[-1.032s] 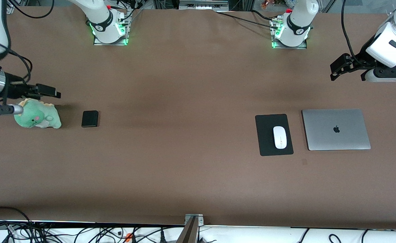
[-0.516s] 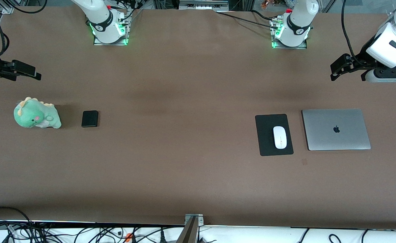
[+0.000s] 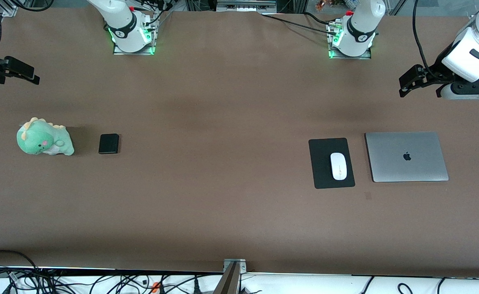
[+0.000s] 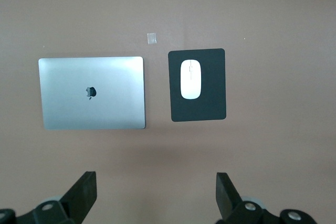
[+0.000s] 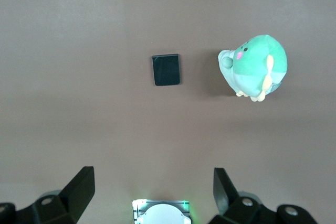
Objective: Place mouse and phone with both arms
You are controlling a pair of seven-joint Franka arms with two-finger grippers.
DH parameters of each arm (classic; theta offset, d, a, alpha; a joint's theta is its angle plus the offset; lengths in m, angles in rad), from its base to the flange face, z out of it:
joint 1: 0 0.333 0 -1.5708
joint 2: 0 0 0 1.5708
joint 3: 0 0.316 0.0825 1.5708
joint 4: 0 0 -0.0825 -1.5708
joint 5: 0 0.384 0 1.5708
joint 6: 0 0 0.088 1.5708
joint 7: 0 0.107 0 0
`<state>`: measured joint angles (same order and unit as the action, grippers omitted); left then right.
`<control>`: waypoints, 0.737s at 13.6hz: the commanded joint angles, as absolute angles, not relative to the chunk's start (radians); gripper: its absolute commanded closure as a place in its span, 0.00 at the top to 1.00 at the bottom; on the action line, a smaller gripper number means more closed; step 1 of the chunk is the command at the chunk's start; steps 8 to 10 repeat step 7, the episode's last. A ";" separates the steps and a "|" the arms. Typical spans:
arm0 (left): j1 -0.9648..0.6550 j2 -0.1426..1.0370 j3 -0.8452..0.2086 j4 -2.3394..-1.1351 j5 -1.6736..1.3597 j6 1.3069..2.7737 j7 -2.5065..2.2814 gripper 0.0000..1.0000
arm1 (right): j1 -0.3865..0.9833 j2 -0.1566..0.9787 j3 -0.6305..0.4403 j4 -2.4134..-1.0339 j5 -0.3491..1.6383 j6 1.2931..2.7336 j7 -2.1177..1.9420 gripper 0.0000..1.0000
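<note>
Mouse [image 3: 338,165] untouched; both jaws wide, empty.

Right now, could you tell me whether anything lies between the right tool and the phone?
Nothing visible does. The right tool, open, hangs over bare table; the phone lies uncovered, the green plush toy beside it, apart.

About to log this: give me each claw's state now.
Left claw: open, empty, up over bare table.
Right claw: open, empty, up over bare table.
</note>
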<state>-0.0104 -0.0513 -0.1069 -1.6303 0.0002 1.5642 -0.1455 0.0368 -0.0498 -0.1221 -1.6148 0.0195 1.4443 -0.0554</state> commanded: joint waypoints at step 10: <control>-0.006 -0.037 -0.112 -1.598 0.015 1.537 -0.141 1.00 | 0.015 -0.060 -0.071 -1.606 0.006 1.424 -0.026 1.00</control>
